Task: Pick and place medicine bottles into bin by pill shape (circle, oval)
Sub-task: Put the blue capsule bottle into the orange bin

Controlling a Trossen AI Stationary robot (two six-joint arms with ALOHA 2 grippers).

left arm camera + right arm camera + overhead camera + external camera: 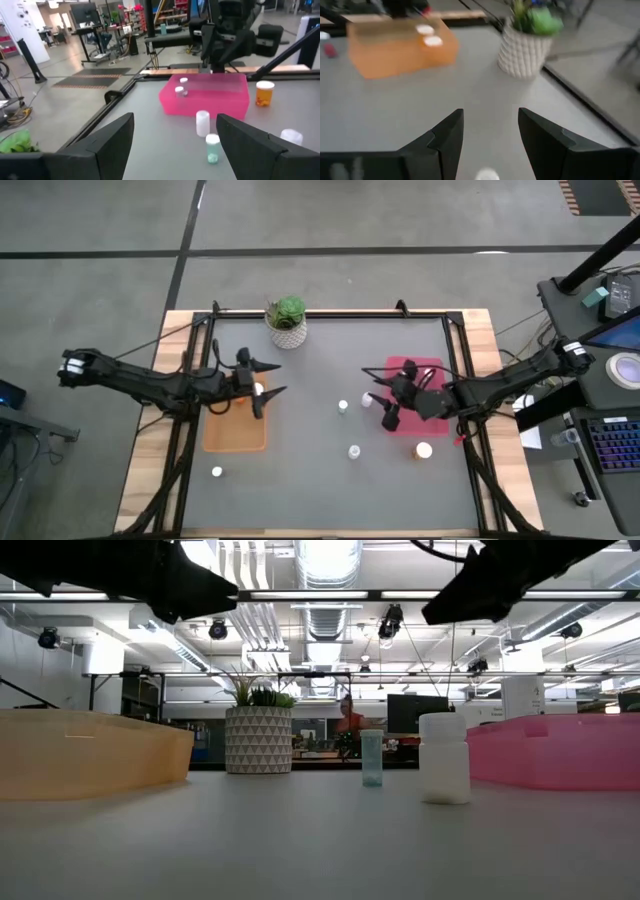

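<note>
Over the orange bin [235, 425] on the table's left side hangs the left gripper [268, 382], jaws spread wide w/ nothing between them; a white cap shows right by its fingers at the bin's edge. Inside that bin, right wrist view shows two white-capped bottles [429, 35]. Across the grey mat [320, 470], the right gripper [380, 388] sits at the inner edge of the pink bin [425, 367], fingers partly apart & empty in its own wrist view, w/ a white cap [486, 174] just below them. Pink bin holds two small bottles [180, 86] per left wrist view. Loose on the mat: a slim bottle [343, 406] near centre, another [354, 451] toward the front, an orange-bodied bottle [424, 450] just beside the pink bin's front, & one lone bottle [217, 472] front-left, well apart from the rest. Low view catches a white bottle [444, 758] close up and a slim clear-bluish one [372, 757] behind it. Potted plant [287, 320] stands at the back edge, between the arms.
</note>
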